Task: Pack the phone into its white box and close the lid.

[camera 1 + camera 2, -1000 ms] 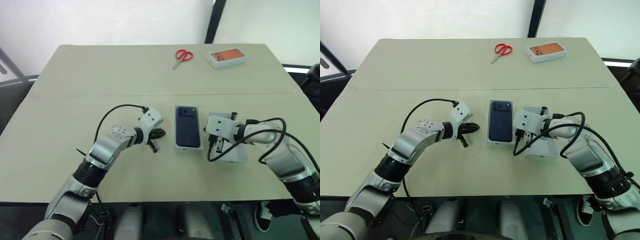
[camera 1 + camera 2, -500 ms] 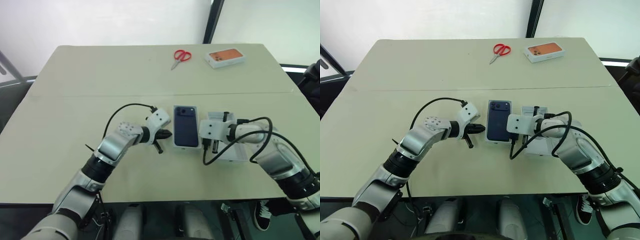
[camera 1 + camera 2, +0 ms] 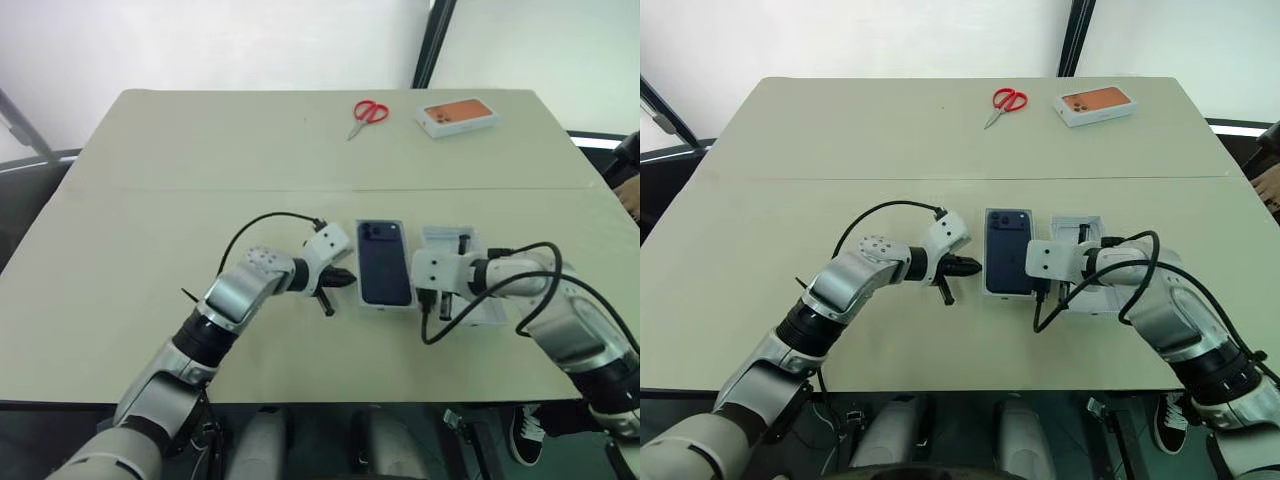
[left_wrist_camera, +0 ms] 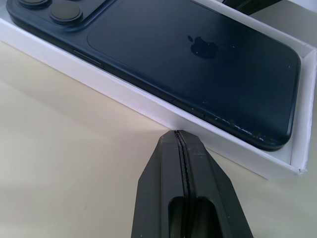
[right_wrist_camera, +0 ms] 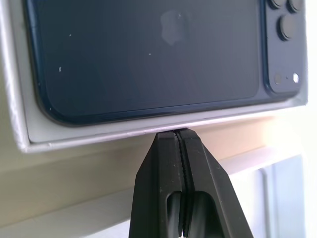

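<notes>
Pale walls stand behind a wide beige table (image 3: pixel 150 180), split by a seam across its middle.

At the left, the left gripper (image 3: pixel 345 279) has its two black fingers pressed flat together on nothing. Over the last second it has slid in from open tabletop toward the centre, and its tip now sits just beside the left long wall of the box (image 3: pixel 384 304), close to touching; its wrist view shows the closed tip right at that white wall.

In the middle, the phone (image 3: pixel 384 262) lies back up in the box, camera cluster at the far end. It looks seated.

To the right, the right gripper (image 3: pixel 1041 291), likewise shut and empty, has come across from above the lid (image 3: pixel 482 312) to the right long wall of the box. The lid lies inside up just right of the box, partly under that arm.

Far back lie red scissors (image 3: pixel 366 113) and a small orange-topped box (image 3: pixel 458 116), both well apart from the work.

With both closed tips flanking the box, packing looks done or nearly so; squaring up the box seems to be the step in hand, and the lid is not yet on.
</notes>
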You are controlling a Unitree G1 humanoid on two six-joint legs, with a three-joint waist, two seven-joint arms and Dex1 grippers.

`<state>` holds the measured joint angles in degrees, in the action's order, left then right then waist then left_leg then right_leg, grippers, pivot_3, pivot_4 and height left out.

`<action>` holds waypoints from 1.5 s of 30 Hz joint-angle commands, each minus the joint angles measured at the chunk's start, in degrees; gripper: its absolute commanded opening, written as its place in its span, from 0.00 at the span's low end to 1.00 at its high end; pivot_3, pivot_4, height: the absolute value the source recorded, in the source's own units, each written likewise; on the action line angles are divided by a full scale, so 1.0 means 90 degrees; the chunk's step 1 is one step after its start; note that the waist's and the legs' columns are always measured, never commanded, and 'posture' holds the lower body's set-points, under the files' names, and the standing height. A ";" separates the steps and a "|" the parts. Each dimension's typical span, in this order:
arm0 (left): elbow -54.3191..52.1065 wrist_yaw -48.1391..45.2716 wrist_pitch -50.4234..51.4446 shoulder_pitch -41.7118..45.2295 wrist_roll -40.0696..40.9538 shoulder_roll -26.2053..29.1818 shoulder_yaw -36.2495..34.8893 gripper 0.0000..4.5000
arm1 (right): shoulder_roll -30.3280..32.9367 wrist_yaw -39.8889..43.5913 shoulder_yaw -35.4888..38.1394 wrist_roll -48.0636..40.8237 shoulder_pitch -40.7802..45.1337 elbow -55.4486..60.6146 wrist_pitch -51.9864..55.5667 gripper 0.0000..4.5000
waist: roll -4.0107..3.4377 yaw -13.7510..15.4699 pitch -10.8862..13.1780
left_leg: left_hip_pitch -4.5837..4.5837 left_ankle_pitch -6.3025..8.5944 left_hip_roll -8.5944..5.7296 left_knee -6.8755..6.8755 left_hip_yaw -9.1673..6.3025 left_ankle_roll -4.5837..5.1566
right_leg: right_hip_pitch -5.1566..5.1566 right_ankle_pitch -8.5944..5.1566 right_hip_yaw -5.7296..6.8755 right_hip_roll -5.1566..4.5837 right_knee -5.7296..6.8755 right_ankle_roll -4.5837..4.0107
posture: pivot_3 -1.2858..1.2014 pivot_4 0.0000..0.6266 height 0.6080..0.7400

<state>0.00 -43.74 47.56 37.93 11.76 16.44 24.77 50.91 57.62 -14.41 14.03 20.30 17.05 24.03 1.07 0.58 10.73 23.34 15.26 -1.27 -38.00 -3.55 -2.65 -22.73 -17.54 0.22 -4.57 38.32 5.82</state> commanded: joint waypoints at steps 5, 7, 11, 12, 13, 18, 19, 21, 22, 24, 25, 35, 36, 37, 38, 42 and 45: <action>-0.0778 -0.0559 0.0265 0.0013 0.0296 -0.0225 0.0475 0.00 | 0.0133 0.0306 0.0287 -0.0382 -0.0425 0.1059 0.0185 0.00 | -0.0002 0.0001 -0.0001 | 0.0000 0.0003 0.0001 -0.0001 0.0000 0.0006 | 0.0001 0.0000 0.0000 0.0001 -0.0001 0.0000 | 0.52 0.24 1.00; -0.0854 -0.0586 0.0372 0.0009 0.0292 -0.0229 0.0501 0.00 | 0.0150 0.0312 0.0330 -0.0367 -0.0462 0.1085 0.0216 0.00 | -0.0003 -0.0001 -0.0002 | -0.0001 0.0006 0.0001 -0.0001 -0.0001 0.0010 | 0.0002 0.0000 0.0000 0.0001 0.0000 0.0000 | 0.52 0.24 1.00; -0.0915 -0.0619 0.0472 -0.0004 0.0283 -0.0241 0.0505 0.00 | 0.0194 0.0342 0.0406 -0.0365 -0.0497 0.1106 0.0255 0.00 | -0.0003 -0.0002 -0.0002 | -0.0001 0.0006 0.0001 -0.0001 0.0000 0.0010 | 0.0002 0.0000 0.0000 0.0001 0.0000 0.0000 | 0.52 0.24 1.00; -0.0931 -0.0625 0.0486 -0.0007 0.0282 -0.0238 0.0509 0.00 | 0.0200 0.0344 0.0417 -0.0357 -0.0496 0.1094 0.0252 0.00 | -0.0003 -0.0002 -0.0002 | -0.0001 0.0006 0.0001 -0.0001 -0.0001 0.0010 | 0.0002 0.0000 0.0000 0.0001 0.0000 0.0000 | 0.52 0.24 1.00; -0.0949 -0.0628 0.0497 -0.0011 0.0282 -0.0235 0.0514 0.00 | 0.0203 0.0342 0.0425 -0.0345 -0.0496 0.1083 0.0250 0.00 | -0.0003 -0.0002 -0.0002 | -0.0001 0.0006 0.0001 -0.0001 -0.0001 0.0010 | 0.0002 0.0000 0.0000 0.0001 0.0000 0.0000 | 0.52 0.24 1.00; -0.0912 -0.0581 0.0504 -0.0006 0.0218 -0.0232 0.0484 0.00 | 0.0214 0.0353 0.0449 -0.0333 -0.0494 0.1027 0.0230 0.00 | -0.0003 -0.0002 -0.0002 | -0.0001 0.0005 0.0002 -0.0001 -0.0001 0.0009 | 0.0002 0.0000 0.0000 0.0001 0.0000 0.0000 | 0.52 0.24 1.00; -0.0904 -0.0572 0.0499 -0.0007 0.0208 -0.0230 0.0479 0.00 | 0.0217 0.0355 0.0452 -0.0334 -0.0496 0.1025 0.0229 0.00 | -0.0003 -0.0002 -0.0002 | -0.0001 0.0005 0.0002 -0.0001 0.0000 0.0009 | 0.0002 0.0000 0.0000 0.0001 0.0000 0.0000 | 0.52 0.24 1.00; -0.0810 -0.0498 0.0468 -0.0002 0.0148 -0.0231 0.0442 0.00 | 0.0230 0.0386 0.0465 -0.0360 -0.0505 0.1042 0.0251 0.00 | -0.0004 -0.0002 -0.0002 | -0.0001 0.0005 0.0002 -0.0001 0.0000 0.0009 | 0.0002 0.0000 0.0000 0.0001 0.0000 0.0000 | 0.52 0.24 1.00; -0.0769 -0.0472 0.0462 0.0006 0.0130 -0.0236 0.0426 0.00 | 0.0235 0.0398 0.0467 -0.0368 -0.0504 0.1042 0.0252 0.00 | -0.0004 -0.0002 -0.0002 | -0.0001 0.0005 0.0002 -0.0001 0.0000 0.0009 | 0.0002 0.0000 0.0000 0.0001 0.0000 0.0000 | 0.52 0.24 1.00; -0.0697 -0.0442 0.0430 0.0026 0.0109 -0.0231 0.0380 0.00 | 0.0252 0.0455 0.0439 -0.0389 -0.0559 0.1081 0.0266 0.00 | -0.0004 -0.0002 -0.0002 | -0.0001 0.0005 0.0002 -0.0001 0.0000 0.0009 | 0.0002 0.0000 0.0000 0.0001 0.0000 0.0000 | 0.52 0.24 1.00; -0.0677 -0.0436 0.0416 0.0036 0.0108 -0.0231 0.0363 0.00 | 0.0256 0.0474 0.0427 -0.0392 -0.0580 0.1089 0.0270 0.00 | -0.0004 -0.0001 -0.0002 | -0.0001 0.0005 0.0002 -0.0002 0.0000 0.0009 | 0.0003 0.0000 0.0000 0.0001 0.0000 0.0000 | 0.52 0.24 1.00; -0.0643 -0.0418 0.0413 0.0045 0.0138 -0.0182 0.0219 0.00 | 0.0210 0.0408 0.0427 -0.0311 -0.0612 0.0964 0.0248 0.00 | -0.0005 -0.0002 -0.0003 | -0.0003 0.0005 0.0002 -0.0004 -0.0001 0.0009 | 0.0004 0.0000 0.0000 0.0001 0.0001 0.0001 | 0.52 0.24 1.00; -0.0658 -0.0424 0.0412 0.0031 0.0140 -0.0168 0.0218 0.00 | 0.0222 0.0408 0.0447 -0.0312 -0.0596 0.0950 0.0244 0.00 | -0.0005 -0.0002 -0.0003 | -0.0003 0.0005 0.0002 -0.0004 -0.0001 0.0008 | 0.0004 0.0000 0.0000 0.0001 0.0002 0.0001 | 0.52 0.24 1.00; -0.0675 -0.0426 0.0416 0.0013 0.0143 -0.0146 0.0206 0.00 | 0.0225 0.0438 0.0502 -0.0367 -0.0568 0.0964 0.0329 0.00 | -0.0005 -0.0002 -0.0003 | -0.0003 0.0005 0.0002 -0.0004 -0.0001 0.0008 | 0.0004 0.0000 0.0000 0.0001 0.0001 0.0001 | 0.52 0.24 1.00; -0.0693 -0.0424 0.0426 -0.0007 0.0149 -0.0119 0.0179 0.00 | 0.0219 0.0493 0.0582 -0.0471 -0.0520 0.0998 0.0474 0.00 | -0.0005 -0.0003 -0.0003 | -0.0003 0.0005 0.0002 -0.0004 -0.0001 0.0009 | 0.0004 0.0000 0.0000 0.0001 0.0001 0.0001 | 0.52 0.24 1.00; -0.0901 -0.0440 0.0528 -0.0148 0.0274 0.0059 -0.0080 0.00 | 0.0346 0.0722 0.1068 -0.1004 -0.0441 0.1274 0.1105 0.18 | -0.0006 -0.0013 -0.0003 | -0.0003 0.0005 0.0003 -0.0004 -0.0001 0.0008 | 0.0004 0.0000 0.0000 0.0001 0.0002 0.0001 | 0.52 0.24 1.00; -0.1181 -0.0523 0.0576 -0.0337 0.0427 0.0307 -0.0268 0.00 | 0.0553 0.0874 0.1615 -0.1454 -0.0541 0.1501 0.1442 0.49 | -0.0007 -0.0016 -0.0003 | -0.0002 0.0005 0.0009 -0.0003 -0.0002 0.0010 | 0.0003 0.0000 -0.0001 0.0002 0.0003 0.0001 | 0.52 0.24 1.00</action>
<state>-7.43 -47.70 53.11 35.01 14.06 18.90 23.74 54.95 64.92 -3.53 3.33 15.05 27.67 35.82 1.01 0.44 10.70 23.32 15.31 -1.18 -38.03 -3.57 -2.55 -22.70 -17.54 0.21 -4.56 38.35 5.83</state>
